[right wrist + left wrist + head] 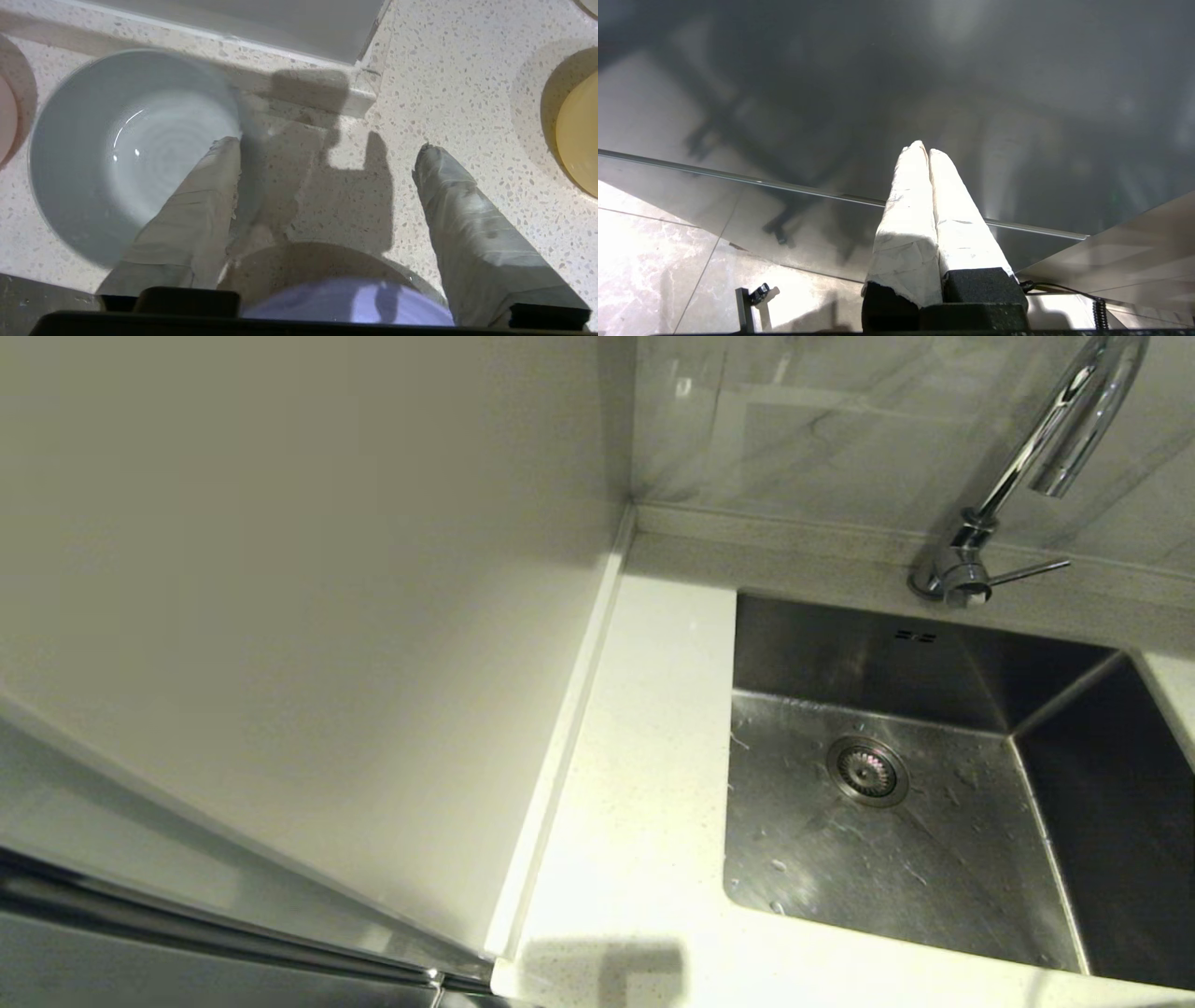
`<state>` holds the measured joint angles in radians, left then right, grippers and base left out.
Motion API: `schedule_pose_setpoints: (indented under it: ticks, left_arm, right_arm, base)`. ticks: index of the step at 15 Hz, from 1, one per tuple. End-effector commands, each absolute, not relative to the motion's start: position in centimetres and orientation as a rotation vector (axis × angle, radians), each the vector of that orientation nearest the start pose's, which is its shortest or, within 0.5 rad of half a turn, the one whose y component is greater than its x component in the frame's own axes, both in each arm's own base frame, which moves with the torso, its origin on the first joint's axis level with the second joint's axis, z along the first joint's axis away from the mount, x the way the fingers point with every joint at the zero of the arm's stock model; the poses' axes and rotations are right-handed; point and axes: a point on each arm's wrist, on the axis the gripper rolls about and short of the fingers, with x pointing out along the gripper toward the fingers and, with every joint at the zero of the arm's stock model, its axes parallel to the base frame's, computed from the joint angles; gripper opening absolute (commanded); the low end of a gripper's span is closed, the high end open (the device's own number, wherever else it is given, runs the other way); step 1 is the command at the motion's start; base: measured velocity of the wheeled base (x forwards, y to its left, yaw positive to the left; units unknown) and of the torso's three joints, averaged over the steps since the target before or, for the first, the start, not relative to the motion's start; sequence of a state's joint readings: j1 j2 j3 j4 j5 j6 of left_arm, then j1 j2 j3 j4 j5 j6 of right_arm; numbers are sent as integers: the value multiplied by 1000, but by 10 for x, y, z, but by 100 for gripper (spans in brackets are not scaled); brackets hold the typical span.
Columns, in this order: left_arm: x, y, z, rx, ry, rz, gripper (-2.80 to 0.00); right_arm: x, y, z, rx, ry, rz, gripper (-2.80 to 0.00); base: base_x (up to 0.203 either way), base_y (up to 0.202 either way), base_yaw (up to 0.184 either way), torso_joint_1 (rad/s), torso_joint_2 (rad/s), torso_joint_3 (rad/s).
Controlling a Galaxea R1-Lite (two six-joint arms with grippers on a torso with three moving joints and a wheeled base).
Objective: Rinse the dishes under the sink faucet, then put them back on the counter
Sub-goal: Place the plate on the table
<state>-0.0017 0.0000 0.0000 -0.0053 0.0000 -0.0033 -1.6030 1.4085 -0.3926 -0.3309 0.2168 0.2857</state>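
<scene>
In the right wrist view my right gripper [327,143] hangs open over the white speckled counter [458,70], with nothing between its fingers. The pale blue-green bowl [117,154] stands upright beside one finger, which overlaps its rim. A sliver of the pale pink bowl [5,121] shows beyond it. The lilac plate [345,303] lies on the counter close under the gripper's base. In the head view the steel sink [934,859] holds no dishes, the chrome faucet [1046,439] rises behind it, and no water runs. Neither gripper shows there. My left gripper [927,149] is shut on nothing, parked low.
A pale yellow round dish [579,130] sits on the counter past the other finger. The raised edge strip [303,98] and the cream wall panel [280,569] border the counter [644,756] left of the sink. The drain strainer [868,770] sits mid-basin. The left wrist view shows a steel panel and floor tiles.
</scene>
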Motion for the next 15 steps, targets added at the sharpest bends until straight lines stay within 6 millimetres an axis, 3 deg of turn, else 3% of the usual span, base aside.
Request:
schedule_pose_setpoints:
  ticks: [1, 9, 15]
  left_arm:
    - [-23, 0, 75, -3, -3, -2, -280]
    - [-23, 0, 75, -3, -4, -2, -280]
    - [-23, 0, 75, -3, -3, -2, -280]
  right_arm:
    - [-1, -187, 123, 819, 262, -1401, 0]
    - [0, -189, 129, 810, 229, -1341, 0]
    - [6, -203, 203, 564, -162, -1080, 0]
  base:
    - [0, 0, 0, 0, 0, 0]
    - [0, 0, 0, 0, 0, 0]
    - [0, 0, 0, 0, 0, 0]
